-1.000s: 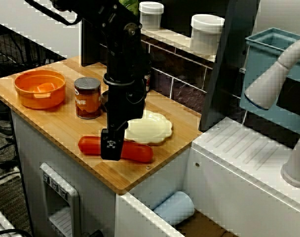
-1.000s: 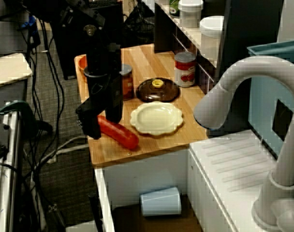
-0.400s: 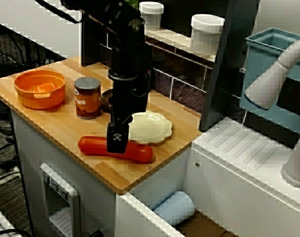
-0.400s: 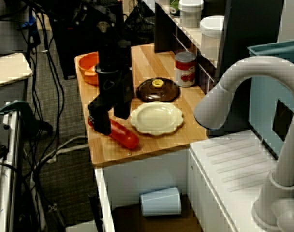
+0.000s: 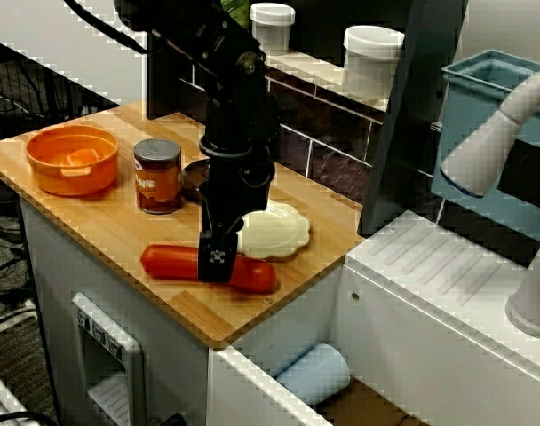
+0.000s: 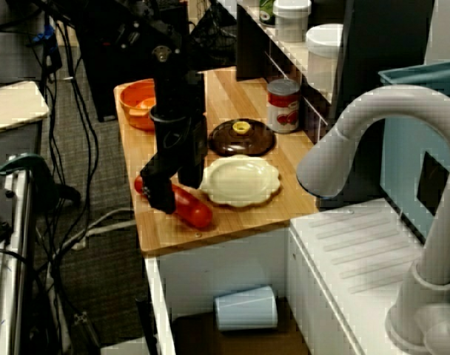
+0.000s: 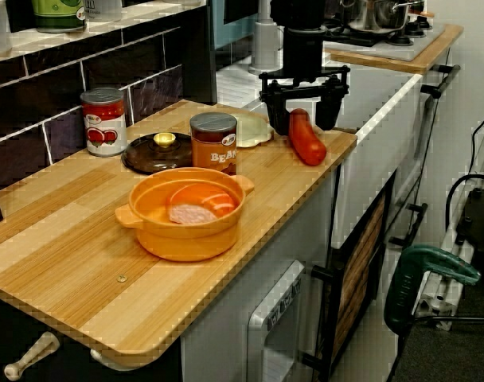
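Right at the front edge of the wooden bench (image 5: 92,222) lies the red sausage (image 5: 252,273), flat on the boards and at a slant to that edge. The black gripper (image 5: 217,259) is down over it, pointing straight at the bench. In the view along the bench the jaws stand open, one finger on each side of the sausage, low to the wood; whether they touch it, I cannot tell. Just behind the sausage sits the cream scalloped plate (image 5: 279,232), and the view over the tap shows the two close but apart. Behind the plate comes the dark brown lid (image 6: 241,137) with its yellow knob, lying flat. Off to the lid's side stands the beans can (image 5: 157,176), upright, and past it the orange two-handled pot (image 5: 72,160), with pale and orange slices inside. At the very back, against the tiled wall, the tomato can (image 6: 283,106) stands upright near the lid.
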`<state>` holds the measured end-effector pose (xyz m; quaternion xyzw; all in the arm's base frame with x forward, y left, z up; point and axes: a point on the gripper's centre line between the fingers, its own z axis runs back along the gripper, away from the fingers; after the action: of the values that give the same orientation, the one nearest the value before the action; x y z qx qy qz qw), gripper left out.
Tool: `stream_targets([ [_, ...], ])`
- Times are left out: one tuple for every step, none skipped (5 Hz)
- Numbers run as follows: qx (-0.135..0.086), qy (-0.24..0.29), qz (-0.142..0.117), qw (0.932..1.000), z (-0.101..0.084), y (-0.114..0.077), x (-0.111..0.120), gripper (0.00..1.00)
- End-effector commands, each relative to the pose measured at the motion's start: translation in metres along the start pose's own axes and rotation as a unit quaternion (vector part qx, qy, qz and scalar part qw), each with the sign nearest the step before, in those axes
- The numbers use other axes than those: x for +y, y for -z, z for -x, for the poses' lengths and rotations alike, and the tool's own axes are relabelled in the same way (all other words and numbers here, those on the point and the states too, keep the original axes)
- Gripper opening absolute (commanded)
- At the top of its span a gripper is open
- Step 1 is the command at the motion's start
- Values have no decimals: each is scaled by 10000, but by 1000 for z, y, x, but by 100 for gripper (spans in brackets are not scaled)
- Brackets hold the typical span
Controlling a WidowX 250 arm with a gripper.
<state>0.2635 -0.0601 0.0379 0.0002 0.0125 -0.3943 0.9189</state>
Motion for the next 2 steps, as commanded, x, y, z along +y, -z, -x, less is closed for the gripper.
stream_targets([
  [52, -10, -86, 9999, -2, 6, 0, 100],
  [81, -4, -47, 10000, -1, 7, 2, 0],
])
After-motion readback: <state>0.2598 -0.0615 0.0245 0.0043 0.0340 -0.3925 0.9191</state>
